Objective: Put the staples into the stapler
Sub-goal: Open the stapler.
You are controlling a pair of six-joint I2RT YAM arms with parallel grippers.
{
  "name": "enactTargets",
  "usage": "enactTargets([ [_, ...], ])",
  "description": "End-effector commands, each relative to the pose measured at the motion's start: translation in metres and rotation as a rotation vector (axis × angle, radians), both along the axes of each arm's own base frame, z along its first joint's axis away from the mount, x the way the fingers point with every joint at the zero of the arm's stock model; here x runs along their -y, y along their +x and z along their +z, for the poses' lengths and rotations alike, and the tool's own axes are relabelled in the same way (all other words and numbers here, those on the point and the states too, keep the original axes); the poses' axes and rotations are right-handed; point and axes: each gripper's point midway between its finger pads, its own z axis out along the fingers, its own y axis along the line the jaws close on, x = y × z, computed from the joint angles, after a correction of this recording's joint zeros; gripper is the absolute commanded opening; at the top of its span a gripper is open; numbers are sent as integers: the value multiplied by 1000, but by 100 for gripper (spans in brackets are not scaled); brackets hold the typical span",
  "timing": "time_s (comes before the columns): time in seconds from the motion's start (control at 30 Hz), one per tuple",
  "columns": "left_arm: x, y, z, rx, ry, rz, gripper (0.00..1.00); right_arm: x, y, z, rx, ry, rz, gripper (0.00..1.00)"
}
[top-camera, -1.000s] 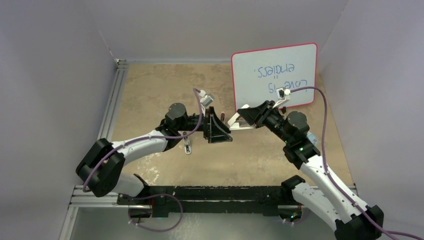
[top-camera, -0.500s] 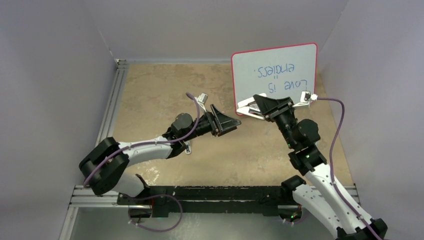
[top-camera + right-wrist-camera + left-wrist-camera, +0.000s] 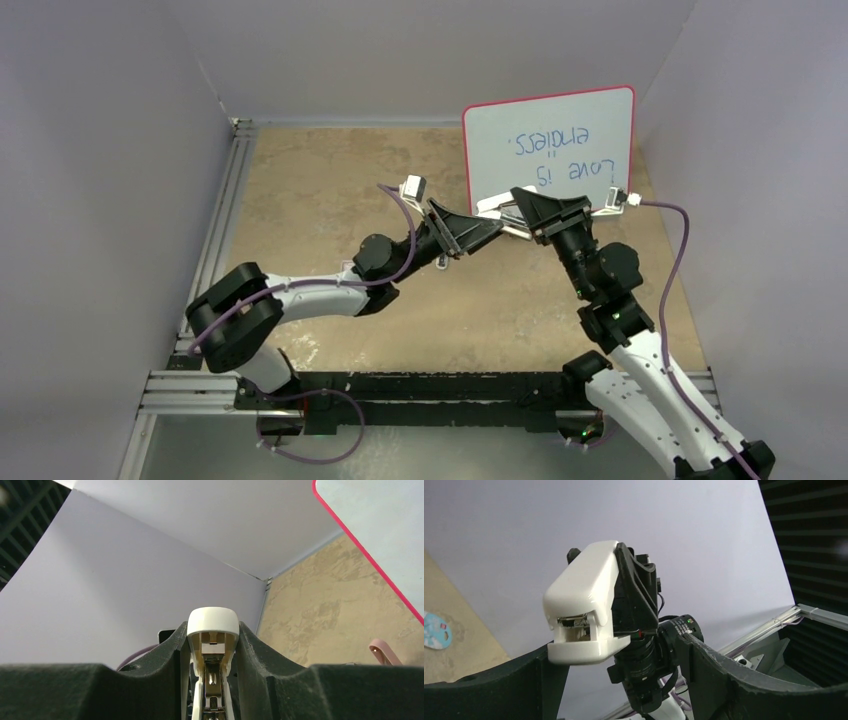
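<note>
Tabletop (image 3: pixel 320 180), mottled beige, is sitting between lavender walls (image 3: pixel 100 150), whiteboard (image 3: pixel 600 120) at one o'clock. Right gripper (image 3: pixel 213 645) is clamping the white stapler (image 3: pixel 581 585); left gripper (image 3: pixel 478 232) is gaping wide at its nine o'clock. Staples: cannot tell where.

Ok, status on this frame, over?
Left gripper open, empty, facing the stapler. Right gripper shut on it, holding it off the table. Staples not in view. Stapler between the grippers.
</note>
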Motion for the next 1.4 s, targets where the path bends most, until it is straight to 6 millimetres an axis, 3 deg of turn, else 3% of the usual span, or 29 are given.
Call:
enactTargets([
  [0.0, 4, -5, 38, 97, -130, 43, 75, 3, -8, 35, 91, 77, 6, 11],
  [0.2, 22, -2, 37, 63, -154, 40, 64, 2, -10, 37, 91, 92, 19, 11],
  [0.33, 22, -2, 37, 69, -161, 47, 46, 5, -12, 39, 91, 94, 10, 11],
  [0.47, 21, -4, 34, 71, -156, 47, 22, 8, -12, 40, 84, 94, -8, 10],
  [0.53, 19, -8, 24, 70, -134, 34, 10, 11, -11, 42, 80, 86, -22, 10],
  [0.63, 15, -17, 6, 72, -65, -7, 1, 11, -6, 39, 34, 29, -43, 9],
  [0.87, -10, -43, -37, 155, 96, -152, 0, 14, -1, 55, 54, -104, -82, 9],
  [1.1, -26, -71, -70, 265, 197, -382, 0, 6, 2, 52, 42, -151, -49, 9],
  [1.37, -42, -84, -104, 295, 276, -498, 0, 3, 5, 43, 25, -238, -37, 8],
])
